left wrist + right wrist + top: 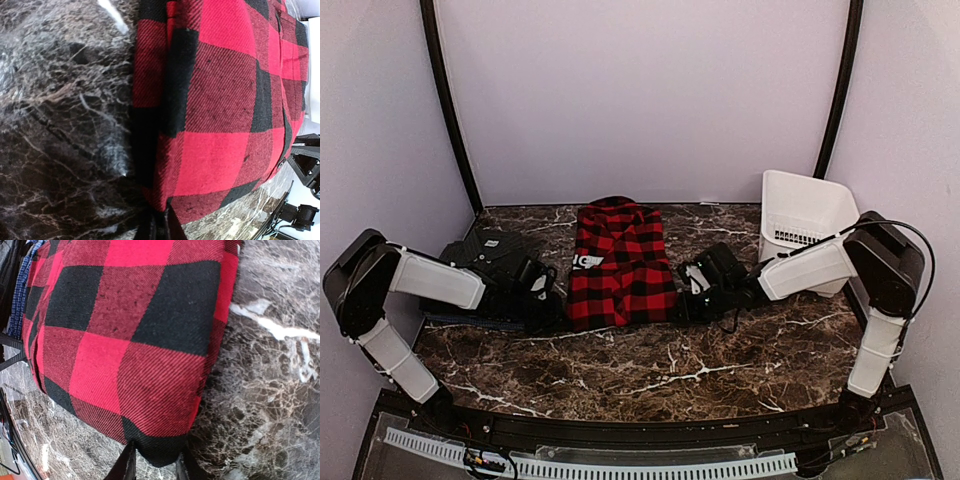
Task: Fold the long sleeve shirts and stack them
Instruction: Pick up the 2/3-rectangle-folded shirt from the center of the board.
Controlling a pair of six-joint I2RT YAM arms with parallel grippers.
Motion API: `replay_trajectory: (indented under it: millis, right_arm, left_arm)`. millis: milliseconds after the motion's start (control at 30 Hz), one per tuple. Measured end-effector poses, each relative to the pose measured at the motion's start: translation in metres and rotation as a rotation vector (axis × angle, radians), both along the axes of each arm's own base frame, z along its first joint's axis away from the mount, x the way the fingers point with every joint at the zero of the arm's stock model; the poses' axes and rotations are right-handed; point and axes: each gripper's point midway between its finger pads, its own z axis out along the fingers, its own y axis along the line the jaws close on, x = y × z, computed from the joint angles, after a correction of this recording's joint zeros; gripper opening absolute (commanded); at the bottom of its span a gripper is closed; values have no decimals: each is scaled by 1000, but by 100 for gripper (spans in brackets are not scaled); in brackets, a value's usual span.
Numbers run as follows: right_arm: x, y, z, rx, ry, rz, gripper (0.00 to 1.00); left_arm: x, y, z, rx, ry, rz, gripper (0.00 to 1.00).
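Observation:
The red-and-black checked shirt (620, 265) lies folded in the middle of the marble table, white letters showing at its left edge. My left gripper (555, 305) sits at its near-left corner; in the left wrist view (161, 222) the jaws are pinched on that corner of the shirt (220, 100). My right gripper (685, 290) sits at the near-right corner; in the right wrist view (154, 465) the shirt's (130, 340) black corner is between the open fingers. A folded black shirt (485, 250) lies at the left on a blue one (20, 295).
A white plastic basket (805, 215) stands tilted at the back right, behind the right arm. The curved walls close the table at back and sides. Bare marble (650, 370) lies between the shirts and the arm bases.

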Motion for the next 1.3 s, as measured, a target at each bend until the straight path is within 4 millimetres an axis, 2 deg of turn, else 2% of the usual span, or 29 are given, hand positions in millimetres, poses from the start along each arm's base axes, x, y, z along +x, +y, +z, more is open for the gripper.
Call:
replay_trajectory:
  millis: [100,300,700,867,933,967,1000,1167,1300]
  right_arm:
    - [2,-1,2,2,-17,-7,35]
    - [-2,-16,2,11,-19,-45,35]
    - [1,-8,2,65,2,-47,32]
    - [0,-6,2,82,13,-50,24]
    - [-1,-6,1,84,15,-49,13]
    - [-1,-6,1,85,19,-51,4]
    - [-1,-6,0,85,24,-56,0]
    - [-2,-7,-1,84,28,-59,0]
    - [-10,-12,5,86,26,-56,0]
  left_arm:
    - [0,1,-1,7,6,5,0]
    - [0,2,-1,18,9,11,0]
    - [0,4,0,29,15,14,0]
    - [0,4,0,33,17,14,0]
    - [0,4,-1,34,16,11,0]
    - [0,4,-1,34,15,9,0]
    - [0,4,-1,36,14,6,0]
    - [-2,3,0,42,14,-10,0]
    - [-12,2,4,52,22,-36,0]
